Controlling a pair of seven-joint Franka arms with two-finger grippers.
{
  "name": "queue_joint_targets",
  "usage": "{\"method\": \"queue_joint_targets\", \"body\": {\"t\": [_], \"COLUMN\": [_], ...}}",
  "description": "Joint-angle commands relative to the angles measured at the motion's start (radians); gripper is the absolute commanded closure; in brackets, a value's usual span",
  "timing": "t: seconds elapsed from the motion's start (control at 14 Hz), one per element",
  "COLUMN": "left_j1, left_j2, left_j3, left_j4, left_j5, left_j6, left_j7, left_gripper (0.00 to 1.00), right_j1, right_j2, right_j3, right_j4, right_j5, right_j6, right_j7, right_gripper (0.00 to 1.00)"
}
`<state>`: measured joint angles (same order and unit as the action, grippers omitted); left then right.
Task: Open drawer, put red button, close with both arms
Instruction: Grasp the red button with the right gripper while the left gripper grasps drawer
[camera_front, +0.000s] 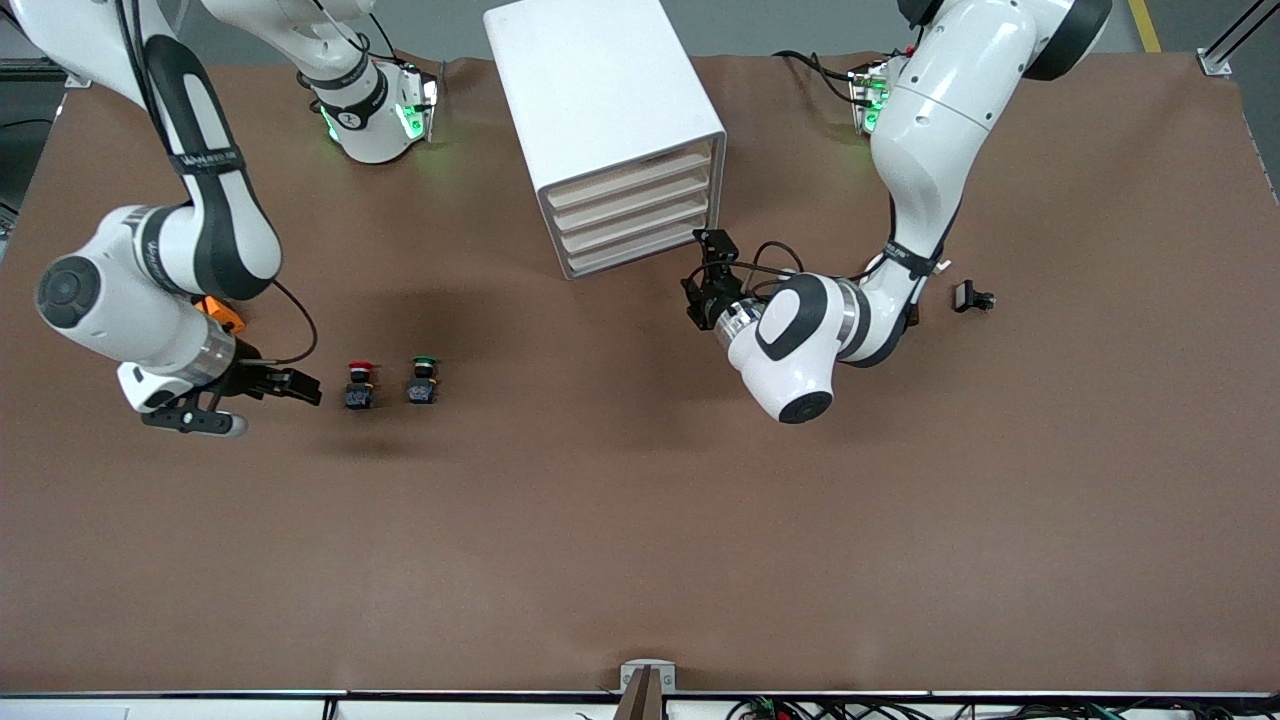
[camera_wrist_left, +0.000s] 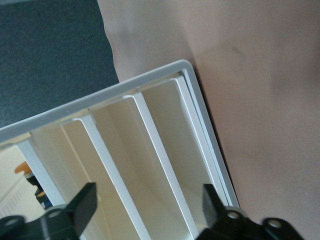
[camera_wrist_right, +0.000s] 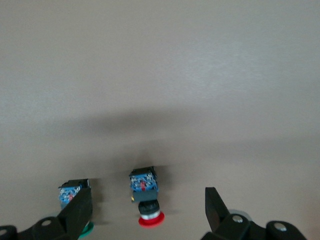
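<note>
The opening step is judged to be in hand, with nothing yet pulled out: the white cabinet (camera_front: 610, 120) stands near the robots' bases, midway between the two arms, and all four cream drawer fronts sit flush in it. The left gripper (camera_front: 708, 270) is held just beside the cabinet's lower corner at the drawer faces, and its fingers (camera_wrist_left: 82, 202) are seen spread apart in the left wrist view, with the stacked drawer fronts filling the gap ahead of them; nothing is gripped. The next move is judged to call for one drawer (camera_front: 640, 226) to be caught at its edge and drawn straight out, squarely enough that the light cabinet is not dragged along. The right gripper (camera_front: 290, 385) is moving well above the table at the right arm's end, its fingers parted and empty, pointed at the red button (camera_front: 360, 384). That button is found on the bare table, well apart from the cabinet and nearer to the front camera, just beside a green-capped twin (camera_front: 422, 381). It is a tiny switch: a red mushroom cap, a black body and a grey-blue base.
</note>
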<state>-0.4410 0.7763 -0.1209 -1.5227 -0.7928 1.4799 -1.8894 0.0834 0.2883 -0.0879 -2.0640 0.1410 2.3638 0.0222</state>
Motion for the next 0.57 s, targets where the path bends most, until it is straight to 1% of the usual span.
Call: {"method": "queue_joint_targets", "body": {"t": [0.0, 0.07, 0.22, 0.36, 0.5], "left_j1": [-0.007, -0.007, -0.007, -0.024, -0.021], "left_j2": [0.024, 0.035, 0.038, 0.041, 0.063], "left_j3": [0.007, 0.007, 0.007, 0.006, 0.006], "left_j4": [0.016, 0.018, 0.016, 0.016, 0.016], "left_j5": [-0.067, -0.097, -0.131, -0.147, -0.195], "left_j6": [-0.021, -0.02, -0.021, -0.032, -0.038], "left_j7": [-0.075, -0.126, -0.192, -0.241, -0.281], "left_gripper": [0.26, 0.29, 0.32, 0.32, 0.37], "right_j1": [0.039, 0.052, 0.059, 0.061, 0.062], "right_j2": [0.031, 0.044, 0.086, 0.098, 0.104], "right_j3": [-0.004, -0.006, -0.006, -0.006, -0.006], "right_j4": [-0.04, -0.057, -0.065, -0.088, -0.129], "right_j5": [0.022, 0.022, 0.019, 0.014, 0.012], "right_j6": [0.095, 0.139, 0.187, 0.222, 0.285], "right_j7": [0.005, 0.005, -0.005, -0.007, -0.008], "right_gripper": [0.0, 0.0, 0.0, 0.0, 0.0]}}
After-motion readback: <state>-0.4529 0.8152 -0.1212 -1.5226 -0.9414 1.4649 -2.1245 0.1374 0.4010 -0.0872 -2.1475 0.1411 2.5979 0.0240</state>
